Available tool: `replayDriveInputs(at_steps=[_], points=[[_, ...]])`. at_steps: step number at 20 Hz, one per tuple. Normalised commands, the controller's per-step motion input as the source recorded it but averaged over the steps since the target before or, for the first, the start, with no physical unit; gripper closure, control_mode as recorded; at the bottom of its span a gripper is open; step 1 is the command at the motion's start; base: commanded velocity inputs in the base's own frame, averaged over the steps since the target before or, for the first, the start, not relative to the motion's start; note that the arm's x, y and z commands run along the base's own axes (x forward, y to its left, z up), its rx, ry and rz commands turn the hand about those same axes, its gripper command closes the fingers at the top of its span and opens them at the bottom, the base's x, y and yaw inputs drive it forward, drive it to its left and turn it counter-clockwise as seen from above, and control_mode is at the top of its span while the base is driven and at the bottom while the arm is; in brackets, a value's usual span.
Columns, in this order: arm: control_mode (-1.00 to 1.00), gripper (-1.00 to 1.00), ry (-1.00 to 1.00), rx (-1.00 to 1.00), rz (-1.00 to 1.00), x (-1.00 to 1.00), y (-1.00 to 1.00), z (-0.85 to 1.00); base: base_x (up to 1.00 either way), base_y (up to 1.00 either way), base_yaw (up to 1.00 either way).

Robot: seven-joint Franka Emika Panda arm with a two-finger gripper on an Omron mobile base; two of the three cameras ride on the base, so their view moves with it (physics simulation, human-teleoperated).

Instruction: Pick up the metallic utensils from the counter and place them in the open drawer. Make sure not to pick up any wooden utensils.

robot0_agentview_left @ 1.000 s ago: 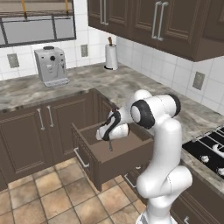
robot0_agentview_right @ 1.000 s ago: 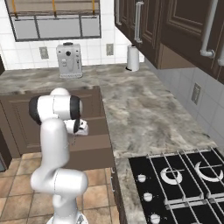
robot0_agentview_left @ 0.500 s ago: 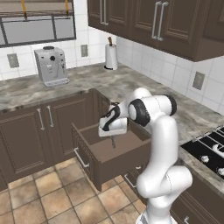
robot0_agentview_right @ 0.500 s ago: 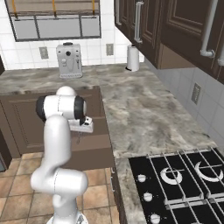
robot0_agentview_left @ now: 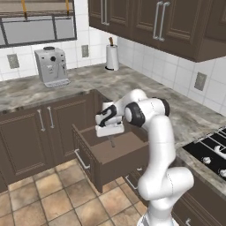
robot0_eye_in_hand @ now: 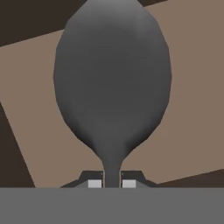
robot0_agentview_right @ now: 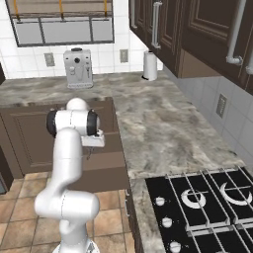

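Below, the open drawer is now being hovered over, the gripper having been swung inward. The dark grey spoon is being pinched by its handle between nearly closed jaws, so release seems near.

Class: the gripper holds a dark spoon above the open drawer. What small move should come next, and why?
Probably lower a little, then open. The gripper is shut on the spoon, whose bowl hangs over the drawer floor, so release should drop it inside.
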Motion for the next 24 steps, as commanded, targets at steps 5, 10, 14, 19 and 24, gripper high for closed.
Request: replayDriveInputs(at_steps=[5, 10, 14, 19, 24], points=[[-1.00, 1.00, 0.04, 0.00, 0.00, 0.08, 0.00, -0.24, 0.00, 0.00, 0.00], [-1.00, 1.00, 0.00, 0.00, 0.00, 0.01, 0.00, -0.27, 0.00, 0.00, 0.00], [-1.00, 1.00, 0.00, 0.00, 0.00, 0.00, 0.00, -0.31, 0.00, 0.00, 0.00], [-1.00, 1.00, 0.00, 0.00, 0.00, 0.00, 0.00, -0.31, 0.00, 0.00, 0.00], [-1.00, 1.00, 0.00, 0.00, 0.00, 0.00, 0.00, -0.24, 0.00, 0.00, 0.00]])
